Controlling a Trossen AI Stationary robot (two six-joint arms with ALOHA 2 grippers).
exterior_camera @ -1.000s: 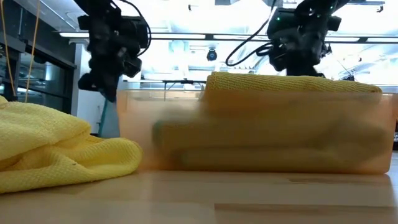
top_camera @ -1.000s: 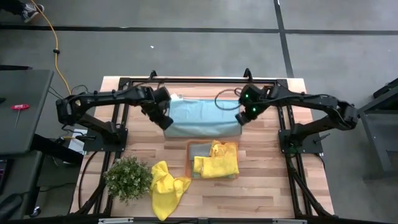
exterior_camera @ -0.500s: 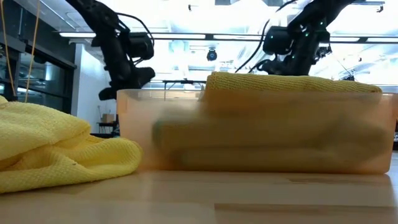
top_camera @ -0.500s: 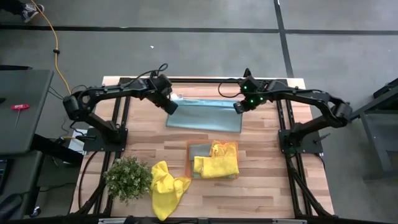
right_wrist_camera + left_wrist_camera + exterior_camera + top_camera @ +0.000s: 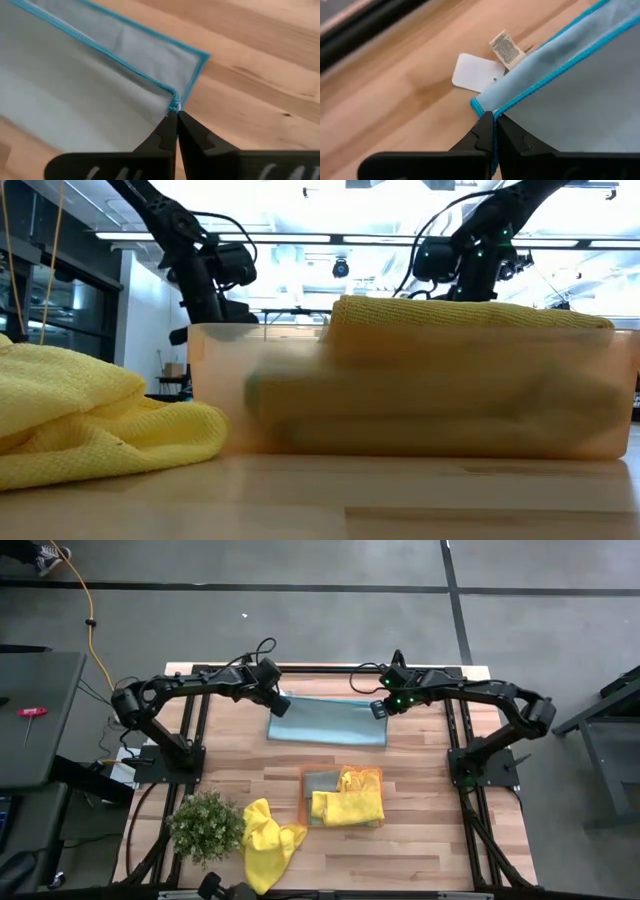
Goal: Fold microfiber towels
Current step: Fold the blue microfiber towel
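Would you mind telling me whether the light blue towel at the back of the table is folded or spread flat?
Folded: the light blue towel lies doubled, two teal-edged layers meeting at the corners pinched by the left gripper and right gripper.

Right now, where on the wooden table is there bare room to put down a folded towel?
Bare wood lies between the light blue towel and the orange tray, and right of the tray. The front left is crowded: leafy potted plant, crumpled yellow towel.
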